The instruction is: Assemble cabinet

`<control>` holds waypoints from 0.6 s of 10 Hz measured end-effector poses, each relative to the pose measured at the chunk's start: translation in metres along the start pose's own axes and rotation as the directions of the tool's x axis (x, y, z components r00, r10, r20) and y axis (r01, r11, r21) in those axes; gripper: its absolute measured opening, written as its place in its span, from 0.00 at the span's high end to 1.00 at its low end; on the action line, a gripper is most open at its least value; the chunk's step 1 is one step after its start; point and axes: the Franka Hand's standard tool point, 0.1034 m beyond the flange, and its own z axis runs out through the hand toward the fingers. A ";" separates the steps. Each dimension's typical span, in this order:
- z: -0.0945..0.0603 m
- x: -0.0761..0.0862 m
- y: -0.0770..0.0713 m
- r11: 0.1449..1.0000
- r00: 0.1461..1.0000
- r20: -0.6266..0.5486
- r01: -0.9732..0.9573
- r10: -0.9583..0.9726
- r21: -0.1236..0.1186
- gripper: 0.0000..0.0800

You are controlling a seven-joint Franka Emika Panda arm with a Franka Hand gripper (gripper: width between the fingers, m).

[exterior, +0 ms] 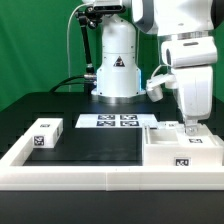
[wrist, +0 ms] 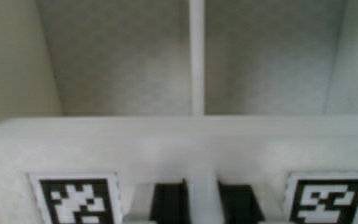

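the cabinet body (exterior: pixel 180 150) sits on the black table (exterior: pixel 100 148) at the exterior view's right, tucked into the corner of the low white border frame (exterior: pixel 100 178), with a tag on its near face. a small block (exterior: pixel 45 133), also tagged, lies well apart at the exterior view's left, and the marker board (exterior: pixel 107 121) lies flat between them, further back. the gripper (exterior: pixel 189 128) hangs straight down at the body's top edge. in the wrist view the gripper (wrist: pixel 202 198) shows two dark fingers (wrist: pixel 167 202) close together with a pale strip between them, flanked by two tags on the cabinet body (wrist: pixel 176 140). whether the pads are pressing on that strip or merely straddling it, i cannot tell. the body looks like hard moulded plastic: stiff, hollow, probably light for its bulk, and smooth enough to slip if pinched weakly. being wider than the jaws, it likely cannot be spanned whole. the sensible hold is on a thin wall or rib, taken near the middle so the box does not swing, with the fingers seated deep rather than on the very lip.
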 end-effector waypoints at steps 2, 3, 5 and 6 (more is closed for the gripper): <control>0.002 0.003 0.001 1.000 1.000 0.007 0.009 -0.009 0.025 0.91; 0.002 0.003 0.000 1.000 1.000 0.007 0.006 -0.007 0.026 0.91; 0.002 0.003 0.000 1.000 1.000 0.006 0.006 -0.006 0.026 0.82; 0.002 0.003 0.000 1.000 1.000 0.006 0.005 -0.006 0.026 0.64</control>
